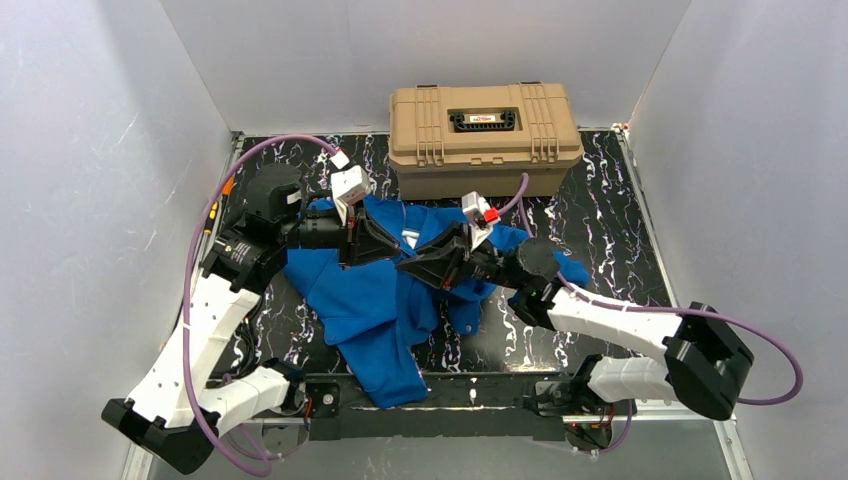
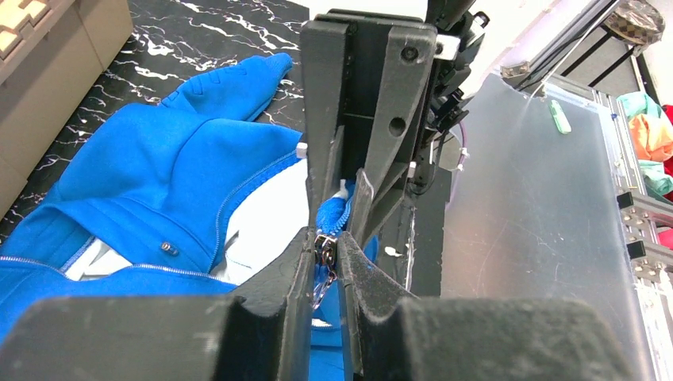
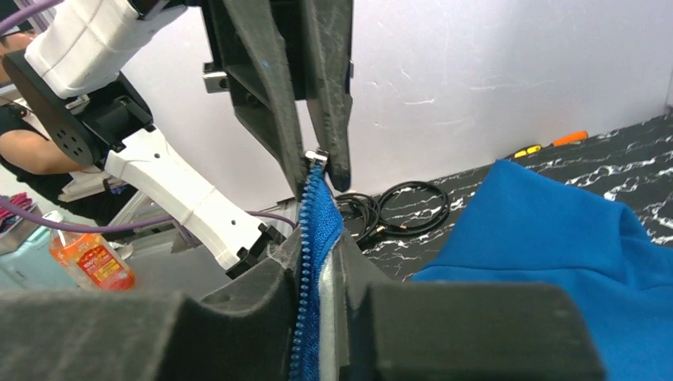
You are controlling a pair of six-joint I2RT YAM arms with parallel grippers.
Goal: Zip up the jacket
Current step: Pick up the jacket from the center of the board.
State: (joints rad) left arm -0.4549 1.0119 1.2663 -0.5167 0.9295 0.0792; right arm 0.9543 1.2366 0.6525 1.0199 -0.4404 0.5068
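Note:
The royal-blue jacket [image 1: 370, 300] lies crumpled on the black marbled table [image 1: 620, 220], its hem hanging over the near edge. Its pale lining [image 2: 262, 214] shows in the left wrist view. My left gripper [image 1: 385, 247] is shut on the metal zipper slider [image 2: 324, 244], which also shows in the right wrist view [image 3: 316, 155]. My right gripper [image 1: 412, 268] faces it tip to tip and is shut on the jacket's front edge with the blue zipper teeth [image 3: 305, 270]. A short taut strip of zipper runs between the two grippers, lifted off the table.
A tan hard case [image 1: 484, 135] stands at the back of the table, just behind the jacket collar. White walls close in the left, back and right sides. Coiled black cables [image 3: 405, 206] and an orange-handled tool [image 3: 567, 138] lie at the table's left side.

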